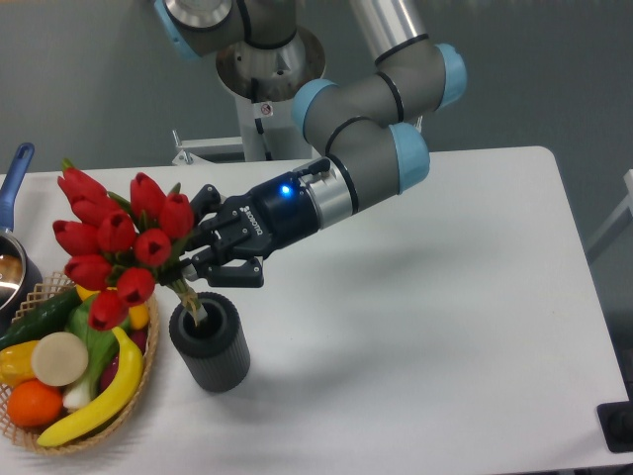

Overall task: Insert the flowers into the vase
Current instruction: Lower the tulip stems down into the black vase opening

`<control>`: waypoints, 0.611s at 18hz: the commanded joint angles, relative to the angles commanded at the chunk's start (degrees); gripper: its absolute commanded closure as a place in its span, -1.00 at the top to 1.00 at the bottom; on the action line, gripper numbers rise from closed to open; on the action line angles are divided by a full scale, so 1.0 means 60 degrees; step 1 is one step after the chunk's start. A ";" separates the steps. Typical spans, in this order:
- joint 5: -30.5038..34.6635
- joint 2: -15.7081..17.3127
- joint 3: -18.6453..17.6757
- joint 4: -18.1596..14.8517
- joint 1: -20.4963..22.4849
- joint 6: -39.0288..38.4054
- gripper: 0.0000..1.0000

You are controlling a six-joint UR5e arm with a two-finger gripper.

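Note:
The flowers (119, 242), a bunch of red tulip buds on green stems, lean up and to the left with their stem ends down inside the mouth of the vase (210, 346). The vase is a short dark ribbed cylinder standing upright on the white table. My gripper (203, 257) comes in from the right and is shut on the flowers' stems just above the vase's rim.
A woven basket (40, 435) of fruit and vegetables sits directly left of the vase, partly under the blooms. A blue-handled pot (12, 259) stands at the far left edge. The arm's base (267, 74) is at the back.

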 joint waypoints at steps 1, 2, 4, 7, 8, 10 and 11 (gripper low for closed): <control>0.0015 -0.0059 -0.0015 0.0000 0.0000 0.0000 -0.40; 0.0015 -0.0117 -0.0073 0.0000 0.0000 0.0000 -0.40; 0.0029 -0.0235 -0.0102 0.0000 0.0000 0.0000 -0.40; 0.0044 -0.0410 -0.0234 0.0000 0.0000 0.0175 -0.40; 0.0044 -0.0469 -0.0292 0.0000 0.0000 0.0335 -0.40; 0.0029 -0.0601 -0.0453 0.0000 0.0015 0.0760 -0.40; 0.0029 -0.0645 -0.0498 0.0000 0.0015 0.0907 -0.40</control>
